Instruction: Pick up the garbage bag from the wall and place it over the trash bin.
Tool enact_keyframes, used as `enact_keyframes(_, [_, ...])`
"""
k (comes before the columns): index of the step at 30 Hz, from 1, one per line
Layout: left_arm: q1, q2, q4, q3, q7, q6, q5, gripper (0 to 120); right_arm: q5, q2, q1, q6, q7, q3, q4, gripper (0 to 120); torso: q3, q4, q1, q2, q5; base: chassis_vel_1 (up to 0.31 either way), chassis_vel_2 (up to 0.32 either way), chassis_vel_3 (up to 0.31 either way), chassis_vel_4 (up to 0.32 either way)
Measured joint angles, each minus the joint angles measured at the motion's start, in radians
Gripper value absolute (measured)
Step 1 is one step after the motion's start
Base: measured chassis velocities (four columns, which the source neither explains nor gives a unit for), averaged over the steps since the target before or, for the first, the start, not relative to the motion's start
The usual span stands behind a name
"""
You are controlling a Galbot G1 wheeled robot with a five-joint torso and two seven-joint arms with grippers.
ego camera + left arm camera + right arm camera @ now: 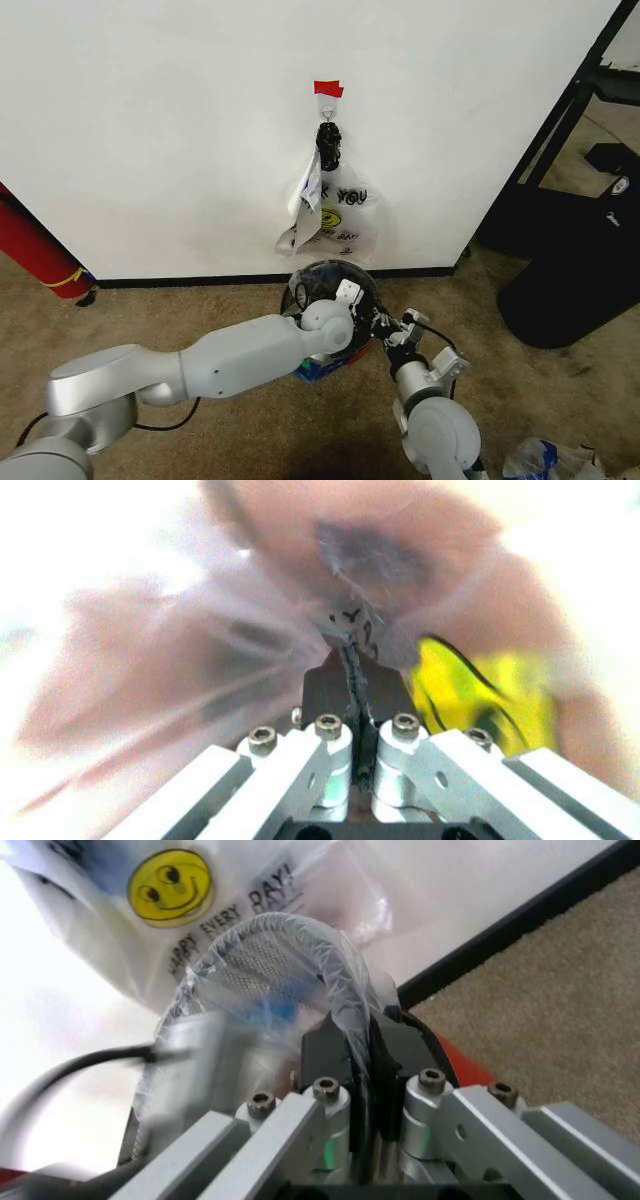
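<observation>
Thin see-thru garbage bag (300, 952) w/ blue patches stretched over trash bin (330, 280) rim, at foot of wall (150, 120). Left gripper (352, 671) shut & empty inside bin; right gripper (362, 1039) low at rim, jaws pinched shut on bag film.

Tight quarters at the trash bin (335, 290), hemmed in against the wall (150, 120).

Both grippers, left (345, 297) and right (385, 327), crowd the bin, the left empty inside it, the right clamped on thin plastic at the rim. A second bag (345, 220) hangs on the wall just above the bin, leaving the bin open from above. Open carpet (200, 310) lies to the left; a large black object (570, 290) stands well apart on the right.
</observation>
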Motion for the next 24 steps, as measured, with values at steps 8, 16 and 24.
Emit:
enact_keyframes(8, [0.099, 0.156, -0.258, -0.164, 0.036, -0.051, -0.016, 21, 0.018, 0.002, 0.011, 0.000, 0.008, 0.012, -0.013, 1, 0.000, -0.0001, 0.000, 0.000, -0.0003, 0.000, 0.000, 0.000, 0.000])
enact_keyframes(16, [0.351, 0.288, -0.413, -0.470, 0.194, -0.151, 0.092, 52, 0.070, -0.006, 0.012, 0.000, 0.011, 0.047, -0.008, 1, 0.000, -0.0002, 0.000, 0.000, -0.0004, 0.000, 0.000, 0.000, 0.000])
enact_keyframes(24, [0.641, 0.335, -0.464, -0.804, 0.327, -0.263, 0.123, 82, 0.207, -0.008, 0.030, -0.010, 0.030, 0.094, -0.017, 1, 0.000, 0.0000, 0.000, 0.000, -0.0002, 0.000, 0.000, 0.000, 0.000])
